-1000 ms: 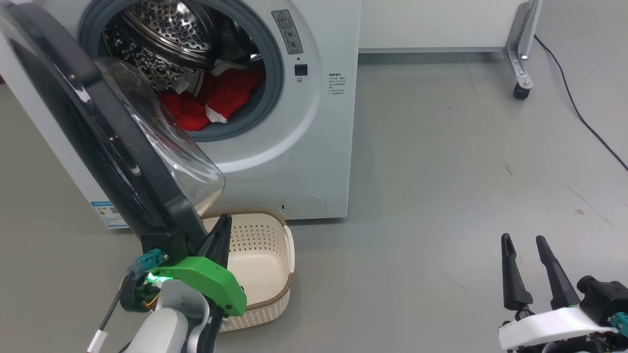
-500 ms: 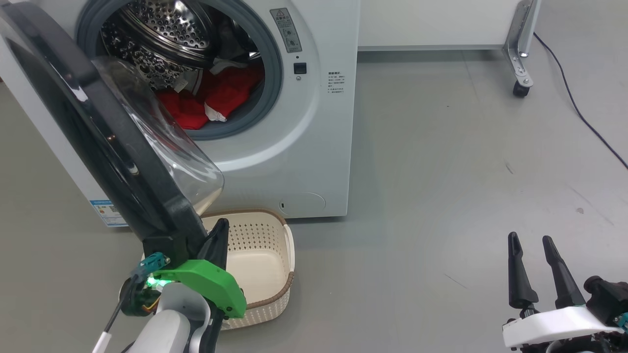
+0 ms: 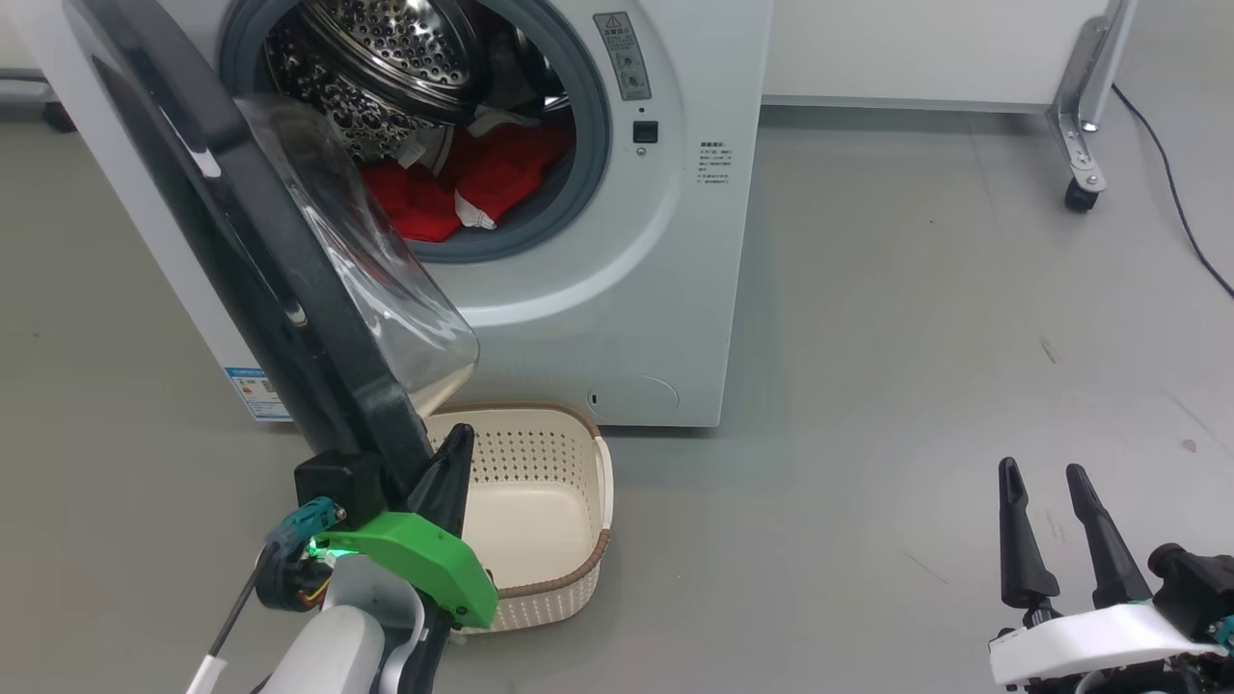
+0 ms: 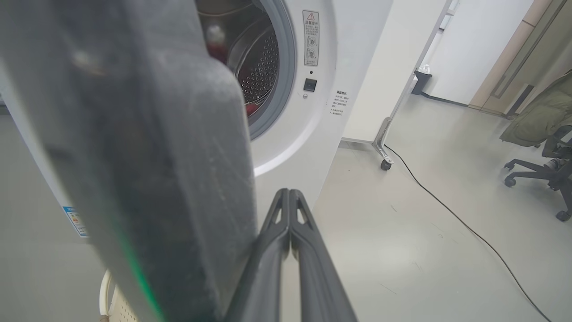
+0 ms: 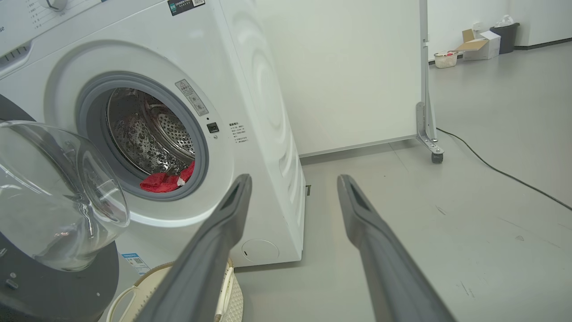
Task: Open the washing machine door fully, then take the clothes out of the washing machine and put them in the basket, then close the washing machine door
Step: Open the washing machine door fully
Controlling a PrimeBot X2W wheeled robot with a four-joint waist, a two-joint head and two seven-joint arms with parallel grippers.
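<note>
Door half open, left hand at its free edge, clothes in the drum.

Left hand (image 3: 457, 445) is clenched with nothing between its fingers. It sits at the low free edge of the washing machine door (image 3: 241, 251), on the glass-bowl side; it looks to be touching, but contact is hard to confirm. The door runs from upper left down to the hand, standing out from the washing machine (image 3: 675, 289). Judged not fully open, so the next push would go to the robot's left, away from the opening. Clothes (image 3: 482, 173) lie in the drum mouth, above and right of the left hand, past the bowl. Basket (image 3: 554, 598) is on the floor just beside that hand, below the door. Right hand (image 3: 1041, 468) is released and well apart at lower right, with a clearer line to the opening.
</note>
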